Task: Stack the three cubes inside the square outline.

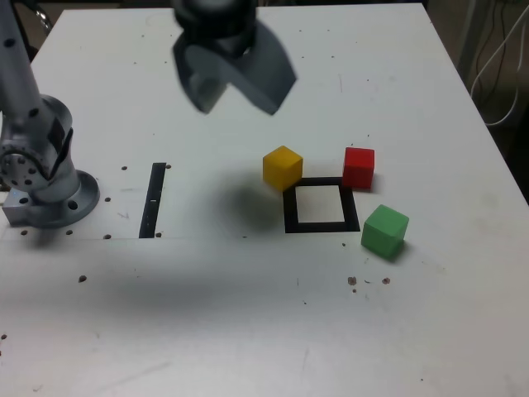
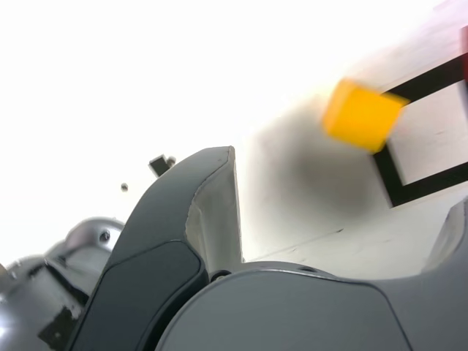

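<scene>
While the pincer gapes empty overhead, three cubes dot the speckled white table.

In the exterior view, one cube sits at the square outline's far-left corner, another cube far-right — a third cube near-right.

Cubes: 3 total. 1 yellow cube, nearest the jaws of the three. 1 red cube, farther from the jaws than yellow, off toward the exterior view's right. 1 green cube, farthest from the jaws in that view. Outlines: 1 square outline, below and right of the jaws in the exterior view. Strips: 1 black strip, below and left of the jaws, same view. Tables: 1 table, under the jaws.
</scene>
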Action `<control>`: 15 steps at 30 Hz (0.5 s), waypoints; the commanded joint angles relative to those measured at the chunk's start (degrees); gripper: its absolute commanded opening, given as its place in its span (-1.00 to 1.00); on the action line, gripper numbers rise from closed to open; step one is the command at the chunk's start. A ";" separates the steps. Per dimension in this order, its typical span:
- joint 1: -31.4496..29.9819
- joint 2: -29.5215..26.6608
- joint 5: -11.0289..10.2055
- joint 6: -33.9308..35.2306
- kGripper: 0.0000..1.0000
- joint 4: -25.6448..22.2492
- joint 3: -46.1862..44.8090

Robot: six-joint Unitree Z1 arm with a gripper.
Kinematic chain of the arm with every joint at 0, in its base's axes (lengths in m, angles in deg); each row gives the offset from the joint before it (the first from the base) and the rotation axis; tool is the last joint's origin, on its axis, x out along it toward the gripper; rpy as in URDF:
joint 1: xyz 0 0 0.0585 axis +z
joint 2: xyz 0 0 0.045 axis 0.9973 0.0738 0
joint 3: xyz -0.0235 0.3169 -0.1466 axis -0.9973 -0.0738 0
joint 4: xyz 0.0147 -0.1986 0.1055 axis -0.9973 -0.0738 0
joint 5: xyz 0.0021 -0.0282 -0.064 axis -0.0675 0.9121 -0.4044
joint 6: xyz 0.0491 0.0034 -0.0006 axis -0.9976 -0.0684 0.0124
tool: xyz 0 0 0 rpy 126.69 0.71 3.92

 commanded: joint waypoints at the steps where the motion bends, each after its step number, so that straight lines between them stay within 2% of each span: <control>1: 0.12 2.81 -0.81 -1.18 0.98 -1.84 5.11; 4: 0.23 6.72 -1.18 -1.98 0.98 -4.15 11.65; 7: 0.33 10.62 -0.59 -2.26 0.98 -5.70 17.46; 15: 0.32 19.16 4.13 -2.26 0.98 -8.32 30.17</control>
